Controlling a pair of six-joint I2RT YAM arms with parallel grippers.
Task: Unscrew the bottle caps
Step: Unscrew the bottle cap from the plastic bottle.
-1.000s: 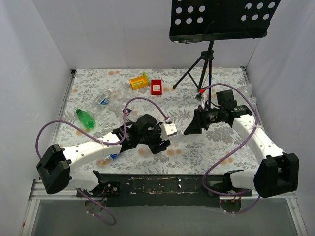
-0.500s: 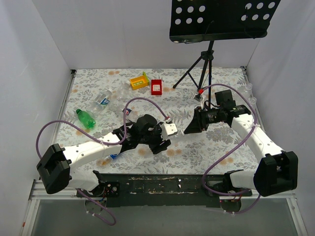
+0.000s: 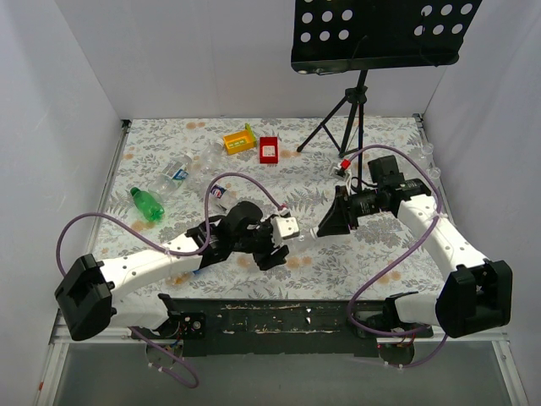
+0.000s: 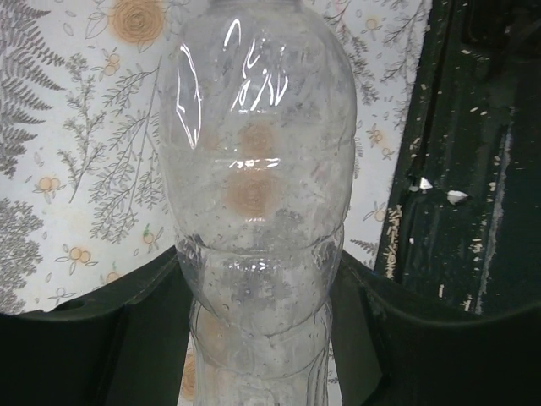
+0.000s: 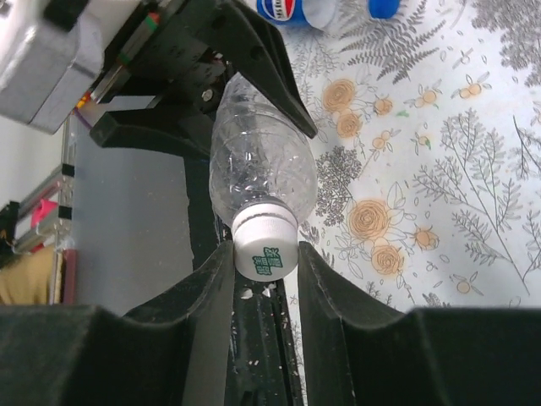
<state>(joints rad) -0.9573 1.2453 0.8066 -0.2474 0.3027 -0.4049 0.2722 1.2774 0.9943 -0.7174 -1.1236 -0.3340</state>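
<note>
A clear bottle [image 4: 254, 169] is held up off the surface [image 3: 380, 245], near its front edge, lying roughly level between the two arms. The left jaws are clamped round its body just below the shoulder, and the ribbed waist is seen pinched between them in the left wrist view. This grip is judged to be the anchor, so that the body is kept from turning. The white cap [image 5: 265, 243] is pointed toward the right arm and is seated between the right jaws, which are closed against it, with contact seen on both sides. The cap is not yet off and sits snug on the neck. The step in hand is judged to be the twist itself. Slip on the small cap and buckling of the thin wall are noted as risks. A green bottle [image 3: 145, 204] is seen lying at the far left, and a yellow tray [image 3: 228, 142] and a red tray [image 3: 269, 140] at the back.
</note>
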